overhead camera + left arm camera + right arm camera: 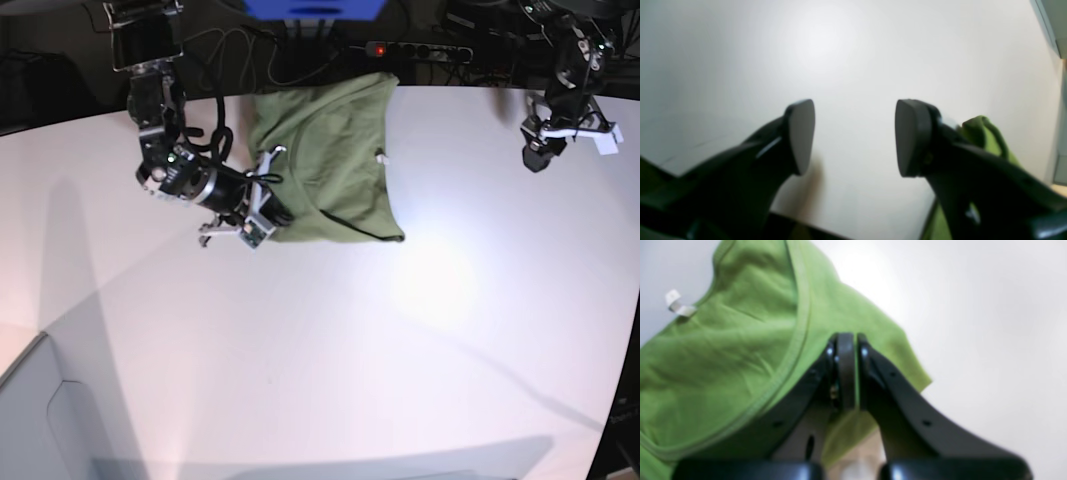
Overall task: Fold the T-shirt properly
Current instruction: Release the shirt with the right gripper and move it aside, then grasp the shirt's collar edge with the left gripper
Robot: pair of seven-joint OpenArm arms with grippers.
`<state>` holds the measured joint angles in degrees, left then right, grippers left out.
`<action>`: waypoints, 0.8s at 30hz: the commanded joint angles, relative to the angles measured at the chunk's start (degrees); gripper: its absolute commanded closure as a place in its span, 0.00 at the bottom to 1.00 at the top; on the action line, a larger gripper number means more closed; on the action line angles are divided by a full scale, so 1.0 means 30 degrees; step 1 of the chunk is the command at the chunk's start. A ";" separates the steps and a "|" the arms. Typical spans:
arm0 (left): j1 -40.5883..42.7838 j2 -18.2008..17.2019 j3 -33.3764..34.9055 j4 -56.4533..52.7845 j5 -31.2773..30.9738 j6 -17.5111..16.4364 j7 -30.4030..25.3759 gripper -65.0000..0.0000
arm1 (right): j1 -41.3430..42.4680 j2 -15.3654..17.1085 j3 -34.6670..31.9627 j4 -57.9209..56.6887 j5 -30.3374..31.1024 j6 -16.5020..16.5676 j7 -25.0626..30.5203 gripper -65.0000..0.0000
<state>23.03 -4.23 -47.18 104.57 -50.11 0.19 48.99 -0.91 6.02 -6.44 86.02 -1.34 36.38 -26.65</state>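
The green T-shirt [330, 160] lies partly folded at the back middle of the white table [400, 350], its small white tag [381, 157] on the right edge. My right gripper [275, 213] hangs above the shirt's lower left corner. In the right wrist view its jaws [847, 340] are shut with nothing between them, and the tag [676, 303] shows at the upper left. My left gripper [536, 158] hangs above the table's back right, away from the shirt. In the left wrist view it is open [855, 136] and empty, with a bit of T-shirt [987, 133] behind one finger.
A black power strip [420, 50] and cables run along the table's back edge beside a blue box [315, 8]. The right arm's body [165, 150] stands left of the shirt. The table's edge cuts across the lower left corner [30, 400].
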 commanded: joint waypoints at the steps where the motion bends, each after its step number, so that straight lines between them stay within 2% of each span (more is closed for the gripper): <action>1: -0.0012 0.0018 -0.0083 0.0351 -0.0309 -0.0077 -0.0199 0.43 | 0.0229 0.0088 0.0021 -0.0116 0.0287 0.0195 0.0548 1.00; 6: -0.0071 -0.0011 0.1792 0.0380 -0.0338 0.0070 -0.0316 0.43 | 0.0053 0.0440 0.0285 -0.0497 0.0404 0.0195 0.1398 1.00; 12: -0.0393 0.0164 0.3550 0.1845 -0.0191 0.0099 -0.0404 0.43 | -0.2262 0.0557 0.2893 0.3987 0.0404 0.0195 0.2277 1.00; 18: -0.0716 0.0164 0.6656 0.1493 0.0014 0.0129 -0.0433 0.43 | -0.4254 0.0645 0.3450 0.6478 0.0404 0.0195 0.2247 1.00; 24: -0.1067 0.0428 1.1287 0.0526 0.3413 0.0129 -0.0492 0.43 | -0.5544 0.0616 0.3977 0.6888 0.0346 0.0195 0.2247 1.00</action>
<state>20.27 -2.94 -12.93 105.27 -39.00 1.04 48.47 -17.47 7.60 5.30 105.51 -1.34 36.38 -21.45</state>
